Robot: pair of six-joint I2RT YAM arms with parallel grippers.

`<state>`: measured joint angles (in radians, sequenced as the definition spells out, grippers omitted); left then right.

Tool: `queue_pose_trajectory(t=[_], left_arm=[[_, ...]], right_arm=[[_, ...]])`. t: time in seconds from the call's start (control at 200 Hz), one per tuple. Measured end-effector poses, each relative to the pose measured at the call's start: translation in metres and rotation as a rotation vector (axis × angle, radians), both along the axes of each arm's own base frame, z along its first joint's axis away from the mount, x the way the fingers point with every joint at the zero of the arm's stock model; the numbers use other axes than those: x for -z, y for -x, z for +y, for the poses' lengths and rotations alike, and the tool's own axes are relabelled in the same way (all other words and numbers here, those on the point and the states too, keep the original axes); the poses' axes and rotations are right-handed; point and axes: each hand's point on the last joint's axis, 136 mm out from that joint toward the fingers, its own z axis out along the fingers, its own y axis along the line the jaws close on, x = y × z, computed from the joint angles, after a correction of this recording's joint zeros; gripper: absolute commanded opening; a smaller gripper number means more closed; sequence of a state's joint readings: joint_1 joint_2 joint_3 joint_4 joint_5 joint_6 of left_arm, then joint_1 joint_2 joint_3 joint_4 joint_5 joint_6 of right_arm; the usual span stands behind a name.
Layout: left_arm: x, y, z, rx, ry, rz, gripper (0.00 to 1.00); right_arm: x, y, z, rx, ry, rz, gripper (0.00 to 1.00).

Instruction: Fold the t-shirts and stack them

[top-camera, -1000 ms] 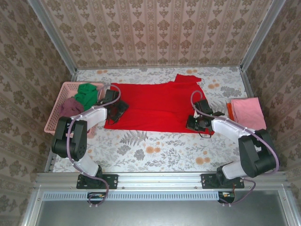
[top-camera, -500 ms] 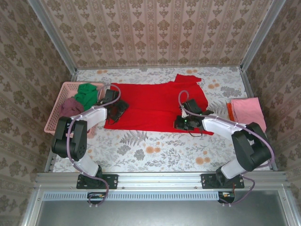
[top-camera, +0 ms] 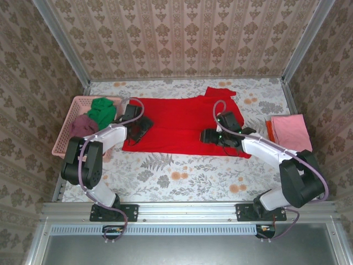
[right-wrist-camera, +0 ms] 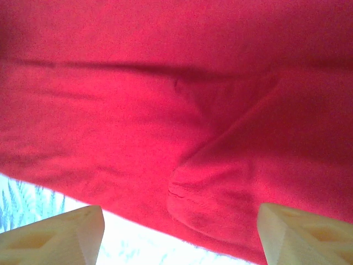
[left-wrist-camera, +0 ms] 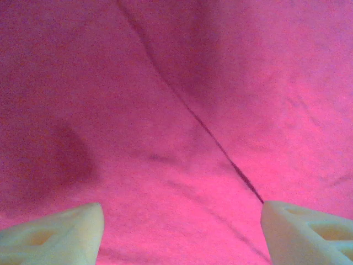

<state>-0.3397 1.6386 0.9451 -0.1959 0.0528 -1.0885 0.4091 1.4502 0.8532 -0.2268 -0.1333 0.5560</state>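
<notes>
On the table (top-camera: 182,176) lies a soft, creased red t-shirt (top-camera: 176,124).

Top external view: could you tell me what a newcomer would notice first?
A large bright red t-shirt lies spread across the middle of the table, the left hand at its left edge, the right hand near its right end. A pink basket of shirts sits far left; a folded pink shirt far right.

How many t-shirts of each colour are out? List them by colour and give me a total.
red t-shirt: 1
green t-shirt: 1
maroon t-shirt: 1
pink t-shirt: 1
orange t-shirt: 1
Total: 5
</notes>
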Motion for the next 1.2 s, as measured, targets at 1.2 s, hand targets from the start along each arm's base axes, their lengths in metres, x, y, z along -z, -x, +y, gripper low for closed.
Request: queue_pose_trajectory(t=[1.2], left_arm=[[0.023, 0.042, -0.041, 0.113, 0.109, -0.028, 0.84]], right_arm=[[0.059, 0.011, -0.089, 0.372, -0.112, 0.112, 0.75]])
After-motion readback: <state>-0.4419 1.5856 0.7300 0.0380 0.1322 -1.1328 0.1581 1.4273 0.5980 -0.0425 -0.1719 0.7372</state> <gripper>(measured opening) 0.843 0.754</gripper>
